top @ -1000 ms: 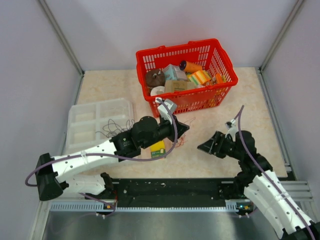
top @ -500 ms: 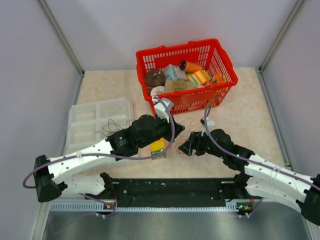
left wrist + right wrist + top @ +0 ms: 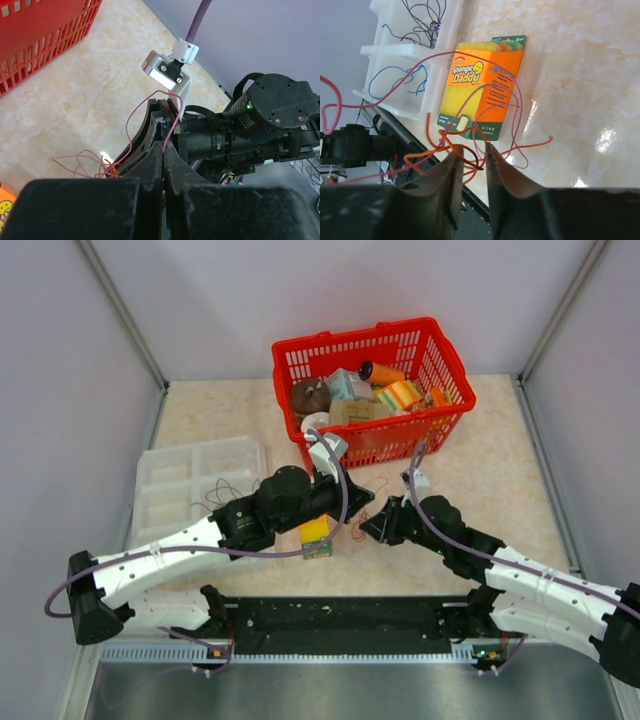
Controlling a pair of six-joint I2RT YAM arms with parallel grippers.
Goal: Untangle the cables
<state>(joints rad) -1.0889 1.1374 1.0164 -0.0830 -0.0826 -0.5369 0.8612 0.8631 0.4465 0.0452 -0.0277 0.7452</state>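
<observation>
The cables are thin pink and orange wires, knotted in a small tangle (image 3: pixel 356 527) in the air between my two grippers. My left gripper (image 3: pixel 164 145) is shut on a pink wire (image 3: pixel 129 131), which loops down to the orange knot (image 3: pixel 111 171). My right gripper (image 3: pixel 472 152) faces it from the right, its jaws a finger's width apart. An orange wire loop (image 3: pixel 451 144) lies in that gap, and the jaws do not press on it. Pink strands (image 3: pixel 517 125) hang above the table.
A Sponge Daddy box (image 3: pixel 485 90) lies just left of the tangle. A white compartment tray (image 3: pixel 190 480) at the left holds a blue wire (image 3: pixel 402 80) and dark wires (image 3: pixel 425 15). A red basket (image 3: pixel 455 375) full of items stands at the back.
My right arm has swung in from the right to the tangle and now has the orange loop between its jaws. The left gripper has stayed shut on the pink wire, hardly moving.
</observation>
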